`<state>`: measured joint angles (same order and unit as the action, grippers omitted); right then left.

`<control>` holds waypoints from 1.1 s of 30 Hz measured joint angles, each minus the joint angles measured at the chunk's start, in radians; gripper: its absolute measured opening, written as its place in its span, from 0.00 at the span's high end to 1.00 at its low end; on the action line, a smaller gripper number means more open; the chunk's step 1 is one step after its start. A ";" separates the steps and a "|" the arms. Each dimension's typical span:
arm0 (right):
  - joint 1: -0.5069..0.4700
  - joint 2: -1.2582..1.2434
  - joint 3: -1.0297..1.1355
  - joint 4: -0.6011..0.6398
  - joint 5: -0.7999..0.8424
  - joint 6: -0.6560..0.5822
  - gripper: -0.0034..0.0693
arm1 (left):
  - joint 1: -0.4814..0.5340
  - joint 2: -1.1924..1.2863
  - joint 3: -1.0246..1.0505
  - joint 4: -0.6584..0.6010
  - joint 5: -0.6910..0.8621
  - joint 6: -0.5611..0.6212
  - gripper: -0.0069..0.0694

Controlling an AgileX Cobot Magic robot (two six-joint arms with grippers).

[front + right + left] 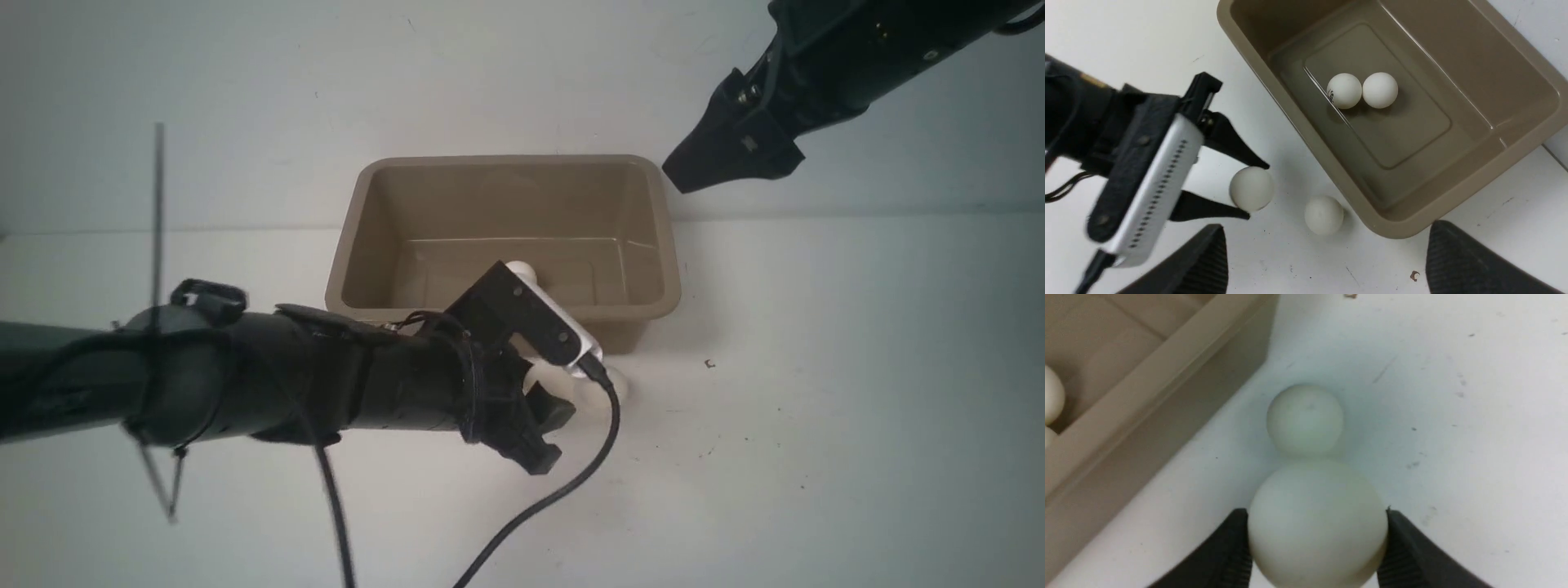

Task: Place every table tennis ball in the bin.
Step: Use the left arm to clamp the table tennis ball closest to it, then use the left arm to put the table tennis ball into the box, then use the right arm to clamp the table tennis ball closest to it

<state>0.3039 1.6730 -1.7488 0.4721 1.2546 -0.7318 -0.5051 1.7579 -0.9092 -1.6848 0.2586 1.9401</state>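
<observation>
**Left end effector clamped on a ball beside the bin**

The left end effector [1257, 191] is pinching one table tennis ball [1318, 522] between its two dark ribbed fingers [1224, 559] — one pad on each side of the ball, low over the white desk [816, 408]. The ball is clear of the desk.

Just past the held ball, a second ball [1324, 214] lies on the desk, close to the held one but apart from it, and just beside the bin's near wall towards its right end.

The bin [506, 161] stands upright at the back of the desk, by the wall. Two more balls sit on its floor, touching each other: one with a small dark printed mark [1344, 90], the other plain [1380, 90].

The right end effector [1325, 261] hangs high, off the bin's far right corner — its fingers spread wide with nothing between them.

A black cable [563, 490] trails from the left wrist across the desk.
</observation>
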 joint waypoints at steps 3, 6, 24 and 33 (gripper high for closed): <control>0.000 0.000 0.000 0.003 0.000 -0.001 0.14 | -0.001 -0.085 0.044 0.001 0.007 -0.037 0.45; 0.000 0.000 0.000 0.016 0.000 -0.007 0.14 | -0.001 -0.167 0.045 0.003 0.033 -0.029 0.45; 0.000 -0.004 0.069 -0.218 -0.002 0.257 0.14 | 0.223 0.197 -0.407 -0.031 -0.030 0.131 0.30; 0.000 -0.003 0.334 -0.225 -0.008 0.304 0.14 | 0.191 0.048 -0.413 -0.025 -0.021 -0.107 0.13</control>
<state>0.3039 1.6697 -1.4144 0.2473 1.2466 -0.4274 -0.3143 1.8061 -1.3224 -1.7095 0.2381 1.8334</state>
